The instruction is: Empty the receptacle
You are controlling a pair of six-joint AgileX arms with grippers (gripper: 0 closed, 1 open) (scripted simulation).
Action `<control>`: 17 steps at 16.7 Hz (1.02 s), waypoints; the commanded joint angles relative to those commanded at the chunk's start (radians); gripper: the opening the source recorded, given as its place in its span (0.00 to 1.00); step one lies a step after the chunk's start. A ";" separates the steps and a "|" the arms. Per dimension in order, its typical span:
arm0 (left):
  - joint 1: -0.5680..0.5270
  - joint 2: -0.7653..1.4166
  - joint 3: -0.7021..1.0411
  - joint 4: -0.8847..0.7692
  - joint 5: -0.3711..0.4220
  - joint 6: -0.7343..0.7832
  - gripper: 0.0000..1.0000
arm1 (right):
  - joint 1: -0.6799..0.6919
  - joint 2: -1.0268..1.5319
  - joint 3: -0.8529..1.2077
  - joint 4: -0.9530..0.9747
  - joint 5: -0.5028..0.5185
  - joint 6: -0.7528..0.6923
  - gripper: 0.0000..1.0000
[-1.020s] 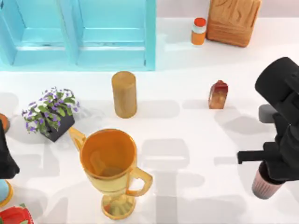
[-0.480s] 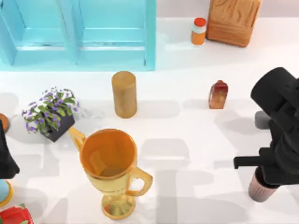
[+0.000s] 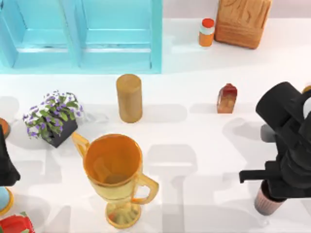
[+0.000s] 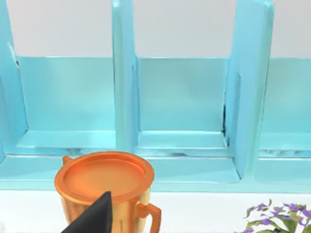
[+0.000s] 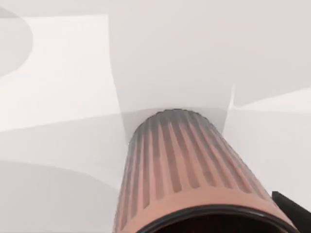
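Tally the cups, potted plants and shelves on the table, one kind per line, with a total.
Cups: 2, the trophy cup and the ribbed cup
Potted plants: 1, the plant
Shelves: 1, the blue shelf
Total: 4

Bright, even light — soft grey shadows on the white table [image 3: 194,126].

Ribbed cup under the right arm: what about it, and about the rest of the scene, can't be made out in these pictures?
- Ribbed cup: in the top view the right arm covers its mouth; in the right wrist view the edge cuts its rim, so its contents stay unseen.
- Right gripper jaws: hidden by the arm's own body in the top view.
- Red thing: cut off by the top view's corner.
- Left arm: mostly beyond the top view's left edge.
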 joint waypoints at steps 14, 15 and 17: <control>0.000 0.000 0.000 0.000 0.000 0.000 1.00 | 0.000 0.000 0.000 0.000 0.000 0.000 1.00; 0.000 0.000 0.000 0.000 0.000 0.000 1.00 | 0.000 0.000 0.000 0.000 0.000 0.000 1.00; 0.000 0.000 0.000 0.000 0.000 0.000 1.00 | 0.000 0.000 0.000 0.000 0.000 0.000 1.00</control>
